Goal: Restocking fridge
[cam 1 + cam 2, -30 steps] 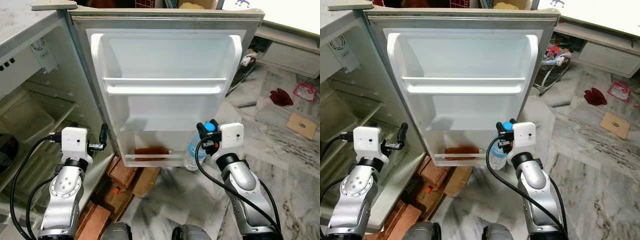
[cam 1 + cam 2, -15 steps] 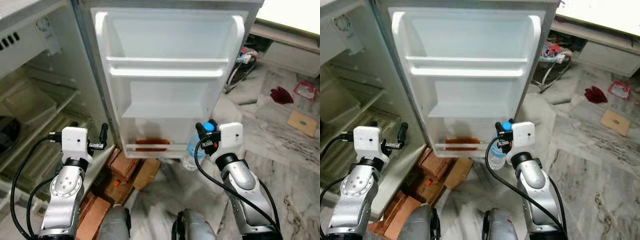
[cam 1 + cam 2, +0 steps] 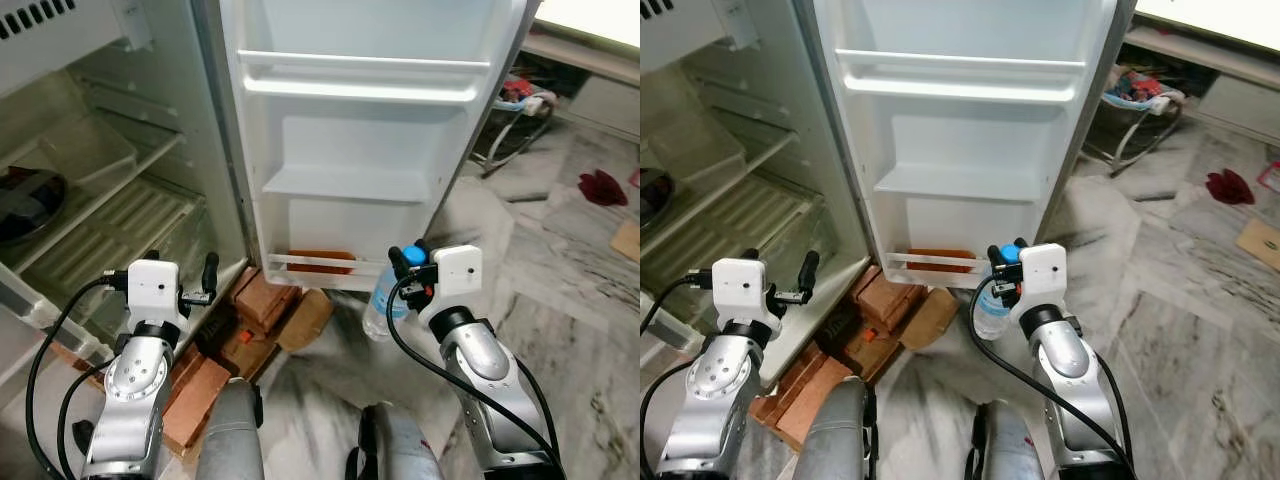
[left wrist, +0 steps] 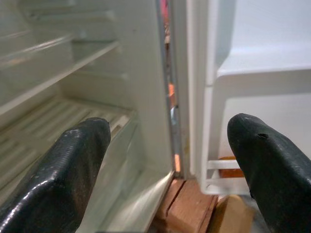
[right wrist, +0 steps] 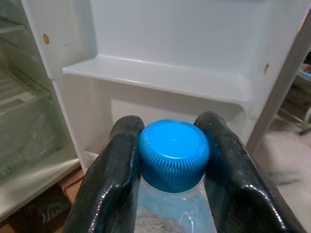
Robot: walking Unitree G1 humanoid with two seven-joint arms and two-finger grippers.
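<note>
My right gripper (image 3: 413,266) is shut on the blue cap of a clear water bottle (image 3: 382,303), held upright just in front of the open fridge door (image 3: 370,130). In the right wrist view the two black fingers (image 5: 106,179) clamp the cap of the water bottle (image 5: 173,153). The door's lowest rack (image 3: 322,266) has an orange-brown item (image 3: 318,258) behind its rail. My left gripper (image 3: 205,285) is open and empty, low by the fridge body's bottom edge; its fingers (image 4: 63,170) frame the door hinge gap.
The fridge interior (image 3: 90,190) at left has clear shelves and a dark bowl (image 3: 25,190). Red bricks (image 3: 215,360) and a cardboard piece (image 3: 305,318) lie under the fridge. Marble floor (image 3: 560,330) stretches right, with a red cloth (image 3: 602,187) and clutter beyond.
The view has moved closer and lower toward the fridge, so the door's lower shelves loom larger. Both grippers have moved lower; the right one still holds the bottle.
</note>
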